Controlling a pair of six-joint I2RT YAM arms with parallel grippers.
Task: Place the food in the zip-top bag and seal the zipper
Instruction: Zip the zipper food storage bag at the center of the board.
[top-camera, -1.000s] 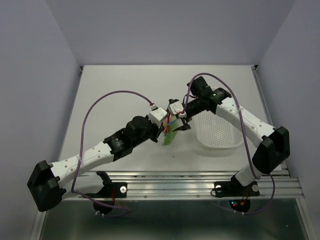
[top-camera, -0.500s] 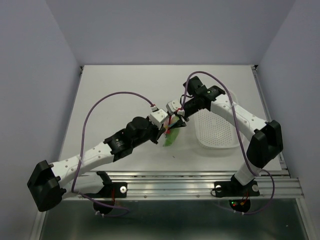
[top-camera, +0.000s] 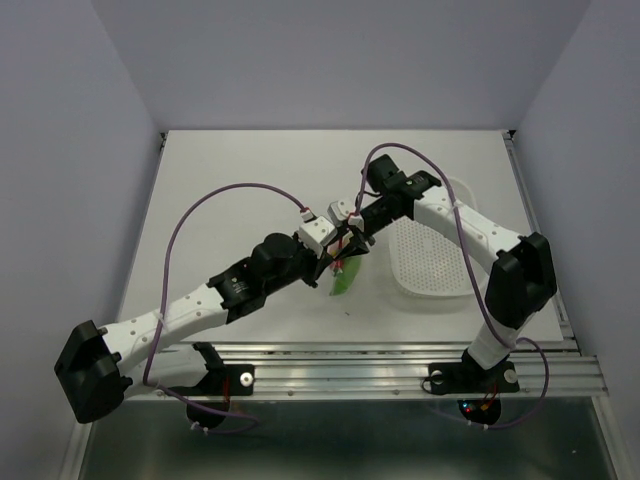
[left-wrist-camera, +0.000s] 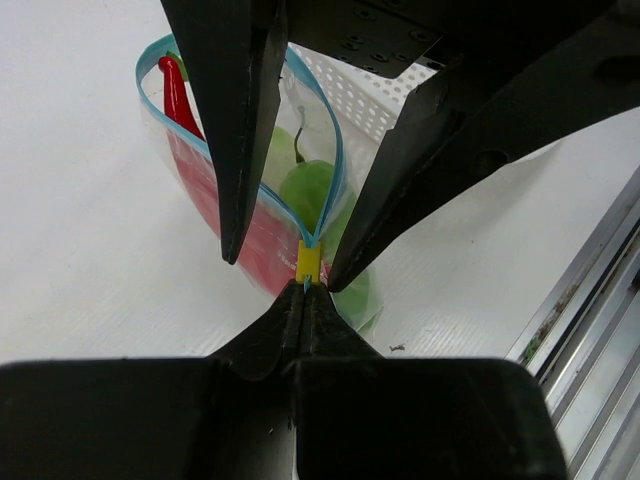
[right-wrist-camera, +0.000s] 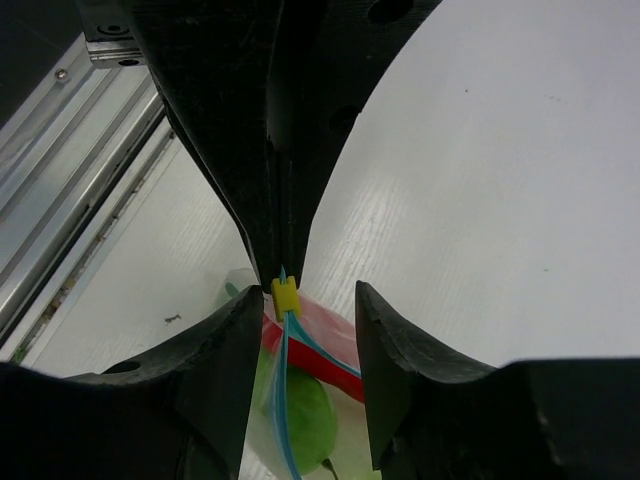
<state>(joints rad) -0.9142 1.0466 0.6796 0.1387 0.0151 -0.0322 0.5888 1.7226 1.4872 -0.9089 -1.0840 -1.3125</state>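
Sealing step. Your left end effector is clamped on the zipper end, holding the zip-top bag upright over the table, toward its near edge. Chili and green pod are inside, the radish probably hidden. Right end effector straddles the yellow slider, fingers apart. Next: pinch it and draw it along.

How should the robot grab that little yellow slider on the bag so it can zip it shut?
Pinch the yellow slider across its two flat sides, one finger on either side of the blue zipper. Come from the open-mouth end, facing the left gripper, which pinches the zip-top bag corner just behind the slider. The right gripper straddles it that way, jaws open.
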